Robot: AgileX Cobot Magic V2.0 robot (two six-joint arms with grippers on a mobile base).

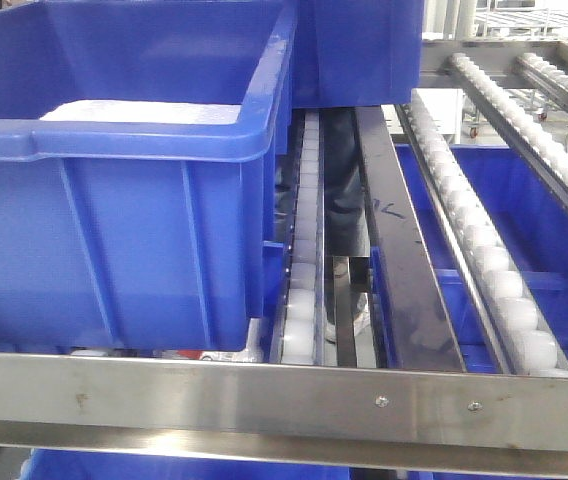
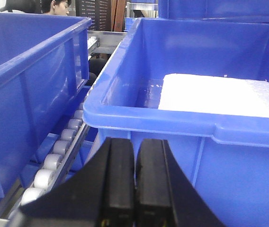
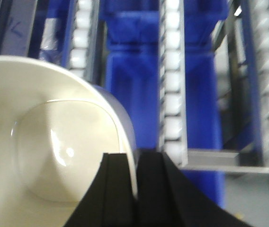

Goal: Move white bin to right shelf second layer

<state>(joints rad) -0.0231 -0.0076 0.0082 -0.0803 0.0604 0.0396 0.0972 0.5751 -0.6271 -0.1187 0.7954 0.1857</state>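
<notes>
A roller rack fills the space ahead: the right shelf second layer (image 1: 384, 400) shows its steel front rail with two screws, roller tracks (image 1: 484, 250) and dark flat rails (image 1: 404, 260) running back from it. On its left side sits a large blue crate (image 1: 134, 200) holding a flat white slab (image 2: 219, 94); another blue crate (image 2: 25, 94) stands just beside it, across a line of rollers. The white bin (image 3: 49, 142) hangs in front of the rack, seen from above by the right wrist camera, its rim pinched in the right pincer (image 3: 135, 189). The left pincer (image 2: 135, 179) has its pads pressed together on nothing, just before the crate's wall.
</notes>
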